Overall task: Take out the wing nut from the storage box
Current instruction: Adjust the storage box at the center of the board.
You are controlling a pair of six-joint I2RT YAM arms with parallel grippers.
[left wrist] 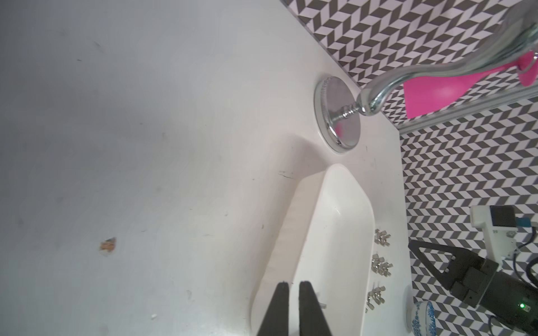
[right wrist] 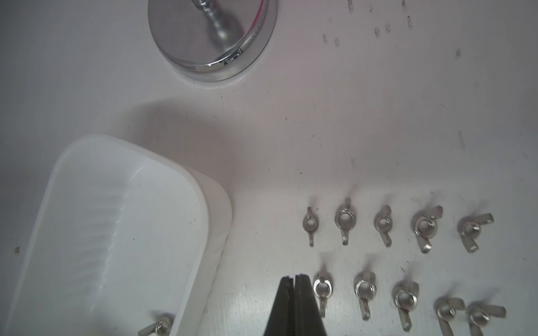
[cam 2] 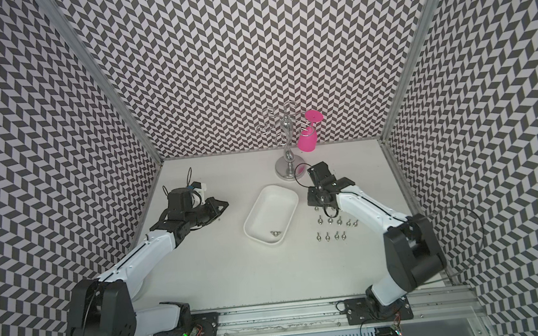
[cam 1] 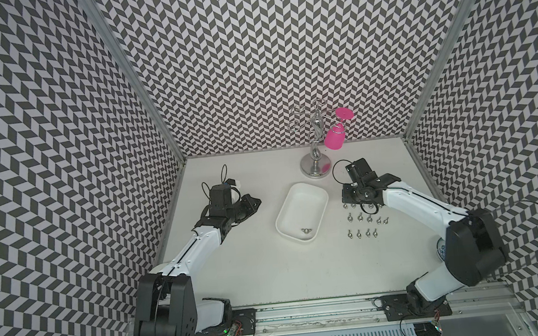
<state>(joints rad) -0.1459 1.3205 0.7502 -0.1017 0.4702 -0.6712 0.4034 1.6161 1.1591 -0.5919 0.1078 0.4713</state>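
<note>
- The right gripper's [right wrist: 294,277] jaws are pressed together and hold nothing.
- Seen from the right wrist, its tips sit over the table [right wrist: 291,131], between the box's [right wrist: 205,209] outer wall and the nearest of the loose nuts [right wrist: 322,288]. The tips do not touch the table.
- The left gripper's [left wrist: 291,283] jaws are all but together, with only a thin slit between them and nothing in it.
- In a top view, the left gripper [cam 1: 253,203] is near the box's left side, apart from it and pointing toward it.
- One wing nut [cam 1: 306,230] lies flat on the floor of the box [cam 1: 285,215], in the corner nearest the robot. Neither gripper touches it.
- The box is a shallow white tray in the middle of the table, set at a slant.
- The loose nuts [cam 1: 365,220] lie on the table in rows to the right of the box, partly under the right arm.
- A chrome stand [cam 1: 316,168] is behind the box, near the back wall. A pink glass [cam 1: 334,139] hangs upside down from it.
</note>
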